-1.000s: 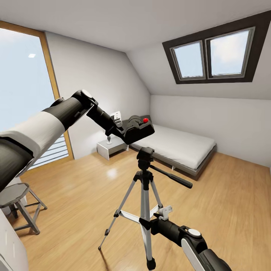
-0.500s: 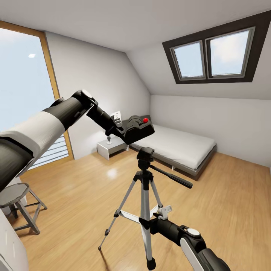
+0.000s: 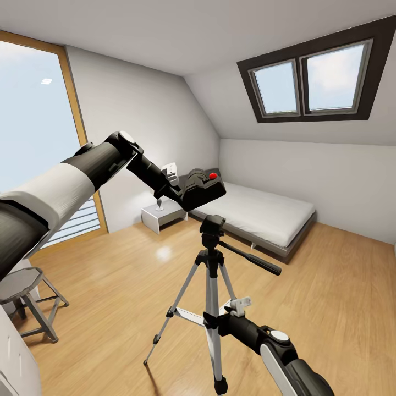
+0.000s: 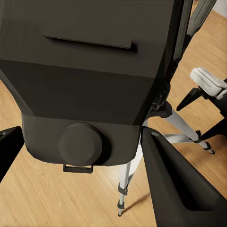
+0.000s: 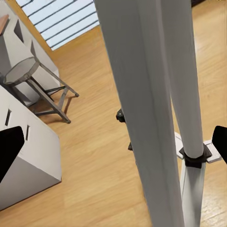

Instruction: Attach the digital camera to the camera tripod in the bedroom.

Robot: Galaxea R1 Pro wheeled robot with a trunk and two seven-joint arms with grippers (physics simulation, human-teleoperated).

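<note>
Left pincer [image 3: 184, 193] clamps the digital camera [image 3: 203, 188], hovering just above the camera tripod [image 3: 212, 275] head, not yet seated. Right pincer [image 3: 220, 324], fingers spread, brackets a tripod leg. Mounting remains.

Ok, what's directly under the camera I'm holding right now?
Below the digital camera, apart from it, sits the camera tripod pan head. The camera's underside and the head's mounting plate are hidden.
</note>
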